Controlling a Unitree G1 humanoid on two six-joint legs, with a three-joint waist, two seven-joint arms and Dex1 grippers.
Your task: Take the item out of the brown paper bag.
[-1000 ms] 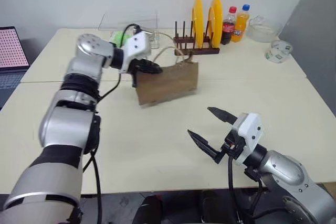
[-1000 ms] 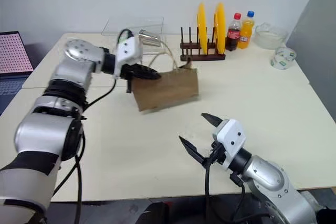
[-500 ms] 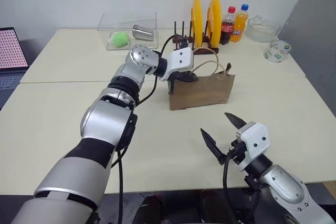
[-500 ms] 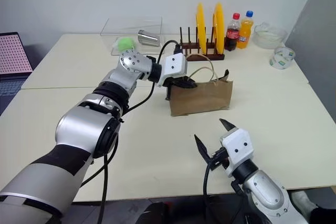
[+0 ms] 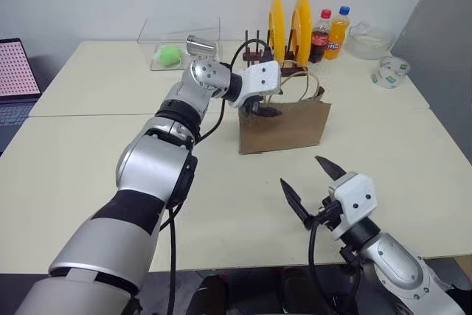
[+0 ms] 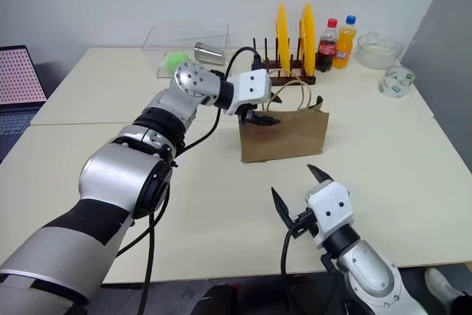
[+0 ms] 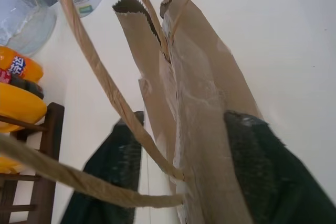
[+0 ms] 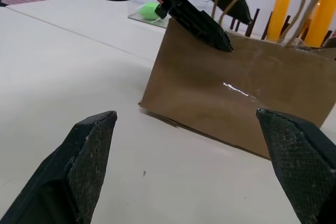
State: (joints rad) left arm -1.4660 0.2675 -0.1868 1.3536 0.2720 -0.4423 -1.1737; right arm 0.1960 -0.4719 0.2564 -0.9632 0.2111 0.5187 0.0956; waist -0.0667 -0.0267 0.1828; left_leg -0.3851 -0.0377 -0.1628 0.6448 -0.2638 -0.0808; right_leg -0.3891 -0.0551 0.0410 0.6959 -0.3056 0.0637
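The brown paper bag (image 5: 284, 126) stands upright on the table, its cord handles (image 5: 304, 81) arching up. My left gripper (image 5: 264, 111) is at the bag's upper left corner. It is open, and the left wrist view shows one black finger (image 7: 113, 174) on each side of the bag's paper wall (image 7: 197, 129). The item is hidden. My right gripper (image 5: 300, 171) hovers open near the table's front edge, pointing at the bag's front face (image 8: 236, 95), with nothing between its fingers.
Just behind the bag stands a wooden rack with two yellow plates (image 5: 287, 23). A cola bottle (image 5: 321, 35), an orange soda bottle (image 5: 339, 31), a glass bowl (image 5: 366, 40) and a tape roll (image 5: 389, 71) sit back right. A clear tray (image 5: 177, 46) holds a green ball and a steel cup.
My left gripper carried the bag to the right and stood it upright. Its fingers, shut on the bag's edge before, have now opened. The right gripper stayed open and hardly moved.
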